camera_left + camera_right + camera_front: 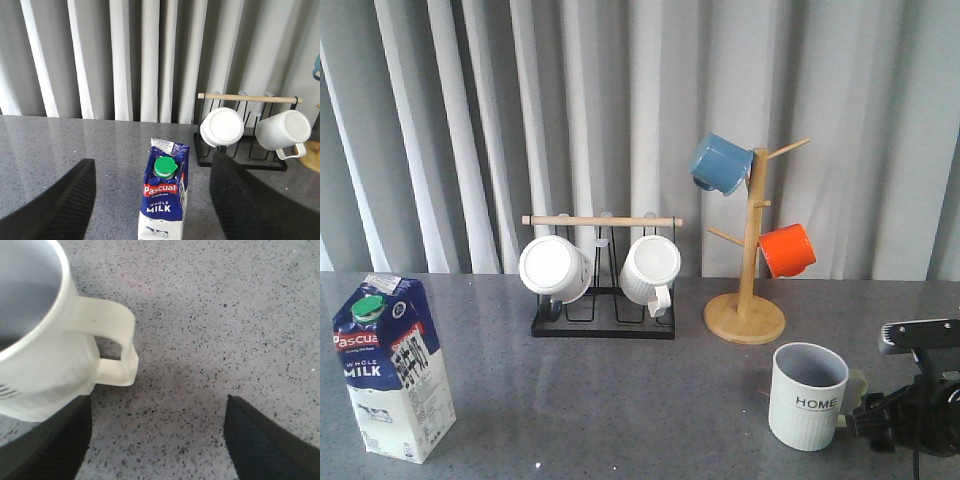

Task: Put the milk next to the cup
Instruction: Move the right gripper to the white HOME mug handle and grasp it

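Observation:
The milk (392, 365), a blue and white carton with a green cap, stands upright at the front left of the table. In the left wrist view the milk (165, 200) stands between my open left gripper (152, 210) fingers, apart from both. The left gripper does not show in the front view. The cup (807, 395), cream-white with "HOME" lettering, stands at the front right. My right gripper (865, 418) is just right of its handle, open and empty. In the right wrist view the cup (35, 340) and its handle (112, 345) lie just ahead of the open right gripper (157, 445).
A black wire rack (603, 325) with a wooden bar holds two plain white ribbed mugs (554, 268) at the back middle. A wooden mug tree (747, 300) with a blue mug (720, 163) and an orange mug (787, 249) stands behind the cup. Grey curtains hang behind the table.

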Action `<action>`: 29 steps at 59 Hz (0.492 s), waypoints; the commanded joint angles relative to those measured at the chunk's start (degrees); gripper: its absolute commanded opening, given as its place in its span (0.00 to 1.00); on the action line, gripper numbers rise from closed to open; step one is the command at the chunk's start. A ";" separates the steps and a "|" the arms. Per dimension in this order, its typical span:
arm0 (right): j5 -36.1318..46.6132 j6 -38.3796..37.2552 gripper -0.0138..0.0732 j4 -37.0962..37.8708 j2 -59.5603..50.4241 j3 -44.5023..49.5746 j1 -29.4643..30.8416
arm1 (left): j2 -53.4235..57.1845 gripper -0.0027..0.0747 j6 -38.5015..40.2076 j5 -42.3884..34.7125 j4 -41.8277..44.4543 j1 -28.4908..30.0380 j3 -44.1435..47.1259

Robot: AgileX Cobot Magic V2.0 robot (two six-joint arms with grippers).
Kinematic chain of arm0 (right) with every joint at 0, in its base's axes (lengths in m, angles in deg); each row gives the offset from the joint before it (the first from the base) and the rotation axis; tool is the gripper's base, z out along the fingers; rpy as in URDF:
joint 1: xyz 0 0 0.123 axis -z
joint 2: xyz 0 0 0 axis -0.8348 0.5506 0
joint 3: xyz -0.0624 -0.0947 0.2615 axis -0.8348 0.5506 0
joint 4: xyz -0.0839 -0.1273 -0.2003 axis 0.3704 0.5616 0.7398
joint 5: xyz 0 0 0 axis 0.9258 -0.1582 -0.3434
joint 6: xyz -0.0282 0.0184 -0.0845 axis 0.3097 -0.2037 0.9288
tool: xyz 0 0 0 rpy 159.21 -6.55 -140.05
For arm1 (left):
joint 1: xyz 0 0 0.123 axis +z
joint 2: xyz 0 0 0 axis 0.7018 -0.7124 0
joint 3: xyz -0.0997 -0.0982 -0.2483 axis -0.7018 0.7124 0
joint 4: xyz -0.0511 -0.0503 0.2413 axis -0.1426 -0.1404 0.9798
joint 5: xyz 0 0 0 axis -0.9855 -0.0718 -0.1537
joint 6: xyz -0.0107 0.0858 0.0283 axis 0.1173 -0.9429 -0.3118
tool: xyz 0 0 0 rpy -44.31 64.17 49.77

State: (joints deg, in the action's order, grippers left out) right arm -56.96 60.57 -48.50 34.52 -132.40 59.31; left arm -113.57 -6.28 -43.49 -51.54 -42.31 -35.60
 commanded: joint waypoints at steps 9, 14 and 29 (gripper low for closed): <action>7.67 1.29 0.76 -1.14 0.28 -1.58 0.24 | -0.19 0.63 0.04 -4.39 -0.57 -0.16 -1.78; 7.87 1.61 0.76 -2.32 1.35 -3.01 0.24 | -0.19 0.63 0.04 -4.39 -0.57 -0.16 -1.78; 4.59 3.58 0.65 -3.00 7.51 -11.95 -2.00 | -0.19 0.63 0.04 -4.39 -0.57 -0.16 -1.78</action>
State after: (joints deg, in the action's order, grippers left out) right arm -54.34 62.81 -51.12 42.26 -139.95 58.35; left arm -113.57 -6.28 -43.49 -51.54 -42.31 -35.60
